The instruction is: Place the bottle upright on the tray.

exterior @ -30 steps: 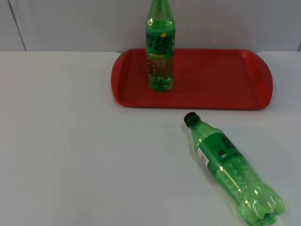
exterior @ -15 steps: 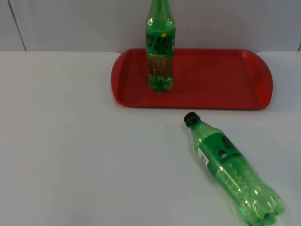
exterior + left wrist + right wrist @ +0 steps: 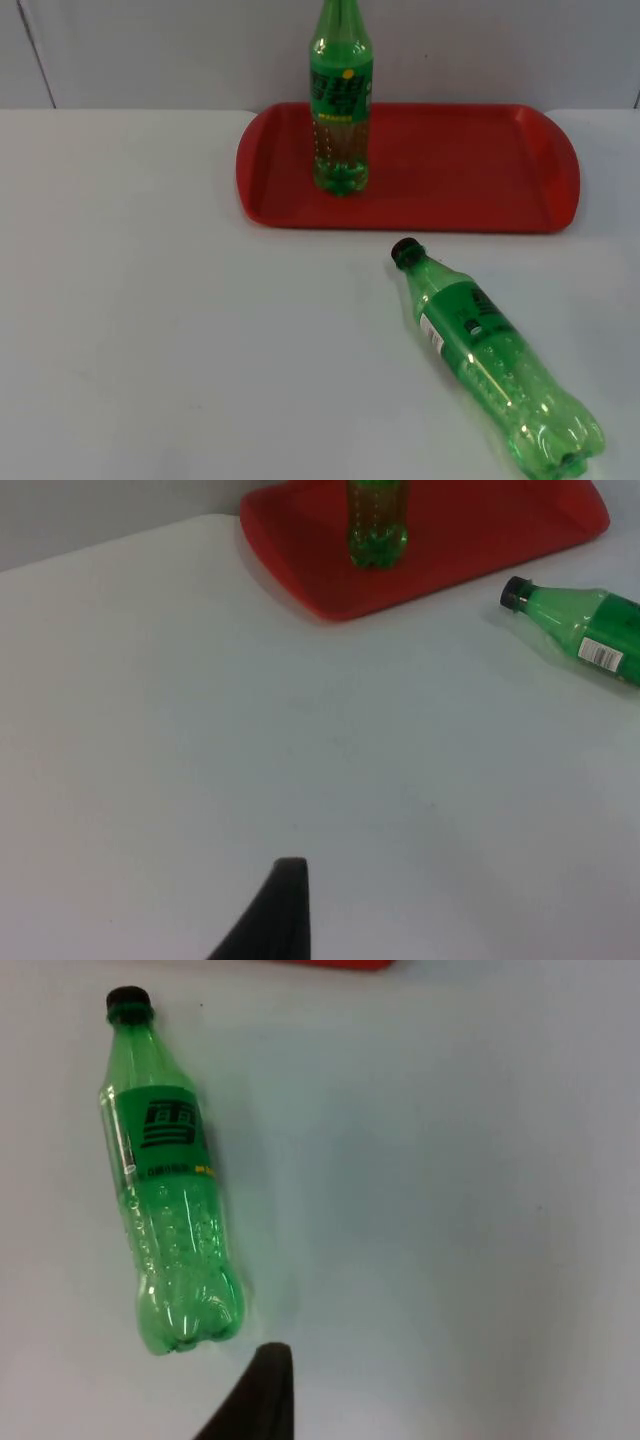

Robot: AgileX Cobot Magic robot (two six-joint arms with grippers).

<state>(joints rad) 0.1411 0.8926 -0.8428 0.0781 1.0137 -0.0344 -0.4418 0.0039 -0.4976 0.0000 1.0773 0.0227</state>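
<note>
One green bottle [image 3: 341, 110] stands upright on the red tray [image 3: 460, 170], top centre; another bottle [image 3: 495, 360] lies on the table [image 3: 150, 300], lower right. Whether either gripper's jaws are apart or together cannot be told.

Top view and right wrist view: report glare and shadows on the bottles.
Top view: the lying green plastic bottle carries bright highlights near its base, and the upright green plastic bottle glints on its ribbed lower body. Right wrist view: the lying bottle casts only a faint, soft shadow.

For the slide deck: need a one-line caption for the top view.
One green bottle stands upright on the red tray; a second green bottle lies on the white table.
</note>
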